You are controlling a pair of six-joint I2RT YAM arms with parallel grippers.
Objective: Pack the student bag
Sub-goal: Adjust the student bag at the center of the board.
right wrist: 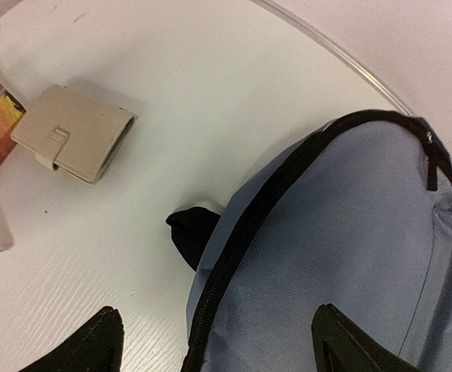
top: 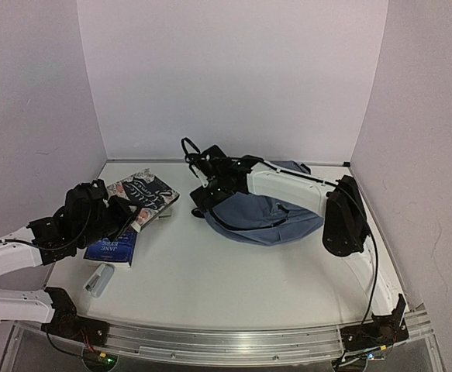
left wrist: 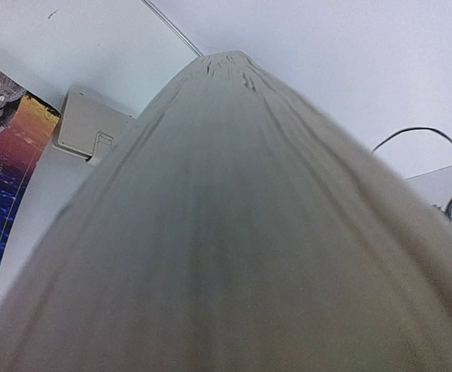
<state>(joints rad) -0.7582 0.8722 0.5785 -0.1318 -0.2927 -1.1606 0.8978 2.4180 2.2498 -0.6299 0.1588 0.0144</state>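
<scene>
Standing wide apart, your right fingers [right wrist: 86,345] hold nothing. In the right wrist view, one tip hangs over bare tabletop [right wrist: 194,101] and the other over the slate-blue fabric of the student bag [right wrist: 334,232]. The bag's black zipper [right wrist: 249,232] runs up from between the two tips and curves away ahead of them. A black strap end [right wrist: 191,232] pokes out from under the bag's edge, just ahead of the fingers. Farther ahead and off to the side of the tip over the tabletop, a beige snap wallet [right wrist: 70,132] lies flat, well apart from the bag.

From the top view, you can see the student bag [top: 268,217] lying flat on the tabletop [top: 233,287] under your right arm, with the right fingers at its far left edge.

Your left fingers [top: 121,211] are drawn narrow on a dark patterned book [top: 144,194], holding it tilted above the tabletop. In the left wrist view, its page edge [left wrist: 233,232] fills nearly everything ahead of the fingers, and the fingers themselves do not show. A blue book [top: 111,248] lies flat just below those fingers. The wallet [top: 98,279] sits beyond it toward the bag.
</scene>
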